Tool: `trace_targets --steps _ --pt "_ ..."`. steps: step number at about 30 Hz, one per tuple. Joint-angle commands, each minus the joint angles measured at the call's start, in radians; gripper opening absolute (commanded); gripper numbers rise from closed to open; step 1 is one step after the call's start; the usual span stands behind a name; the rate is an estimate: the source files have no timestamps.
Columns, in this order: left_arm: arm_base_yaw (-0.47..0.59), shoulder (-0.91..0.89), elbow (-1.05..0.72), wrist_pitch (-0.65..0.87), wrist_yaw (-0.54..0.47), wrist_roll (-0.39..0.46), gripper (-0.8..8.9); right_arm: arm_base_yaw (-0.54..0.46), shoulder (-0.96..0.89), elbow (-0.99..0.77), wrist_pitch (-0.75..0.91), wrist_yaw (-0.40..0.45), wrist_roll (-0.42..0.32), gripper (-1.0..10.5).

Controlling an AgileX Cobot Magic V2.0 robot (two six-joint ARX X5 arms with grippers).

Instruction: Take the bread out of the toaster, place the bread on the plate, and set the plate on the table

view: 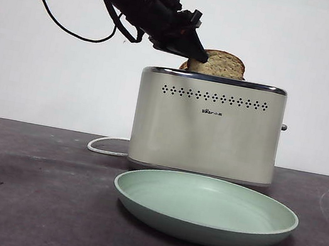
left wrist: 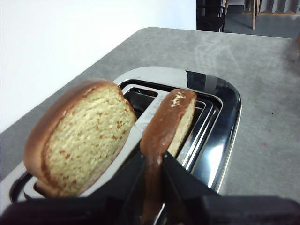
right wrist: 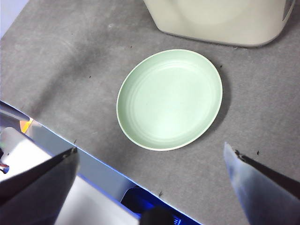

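Observation:
The cream toaster (view: 207,127) stands on the dark grey table (view: 23,200) with two slices in its slots. My left gripper (view: 197,55) reaches in from the upper left. In the left wrist view its jaws (left wrist: 152,157) are shut on the near crust edge of the bread (left wrist: 169,119), a tan speckled slice (view: 219,64) standing in its slot. The other, dome-topped slice (left wrist: 82,138) leans in the slot nearer the wall. The mint-green plate (view: 203,222) lies empty in front of the toaster. My right gripper (right wrist: 151,147) hangs open above the plate (right wrist: 140,75).
A white cord (view: 106,145) runs from the toaster's left side along the table. A white wall stands behind. In the right wrist view the toaster's base (right wrist: 220,23) is beyond the plate, and a shiny metal edge (right wrist: 61,187) lies near the jaws.

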Motion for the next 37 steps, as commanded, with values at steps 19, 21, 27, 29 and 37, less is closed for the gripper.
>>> trace_targets --steps 19,21,27,29,37 --pt "0.003 -0.122 0.297 -0.292 0.015 -0.026 -0.09 0.003 0.014 0.002 0.013 0.003 0.002 5.7" --pt "0.003 -0.169 0.297 -0.319 0.015 -0.037 -0.08 0.002 0.021 0.002 0.019 0.003 0.003 5.7" --pt "0.003 -0.336 0.297 -0.448 -0.008 -0.085 -0.08 0.002 0.076 0.002 0.059 0.004 0.011 5.6" --pt "0.003 -0.391 0.297 -0.526 -0.008 -0.086 -0.08 0.002 0.106 0.002 0.079 0.003 0.021 5.6" --pt "-0.023 -0.550 0.297 -0.838 -0.005 -0.074 -0.07 0.003 0.281 0.002 0.158 0.004 0.026 5.6"
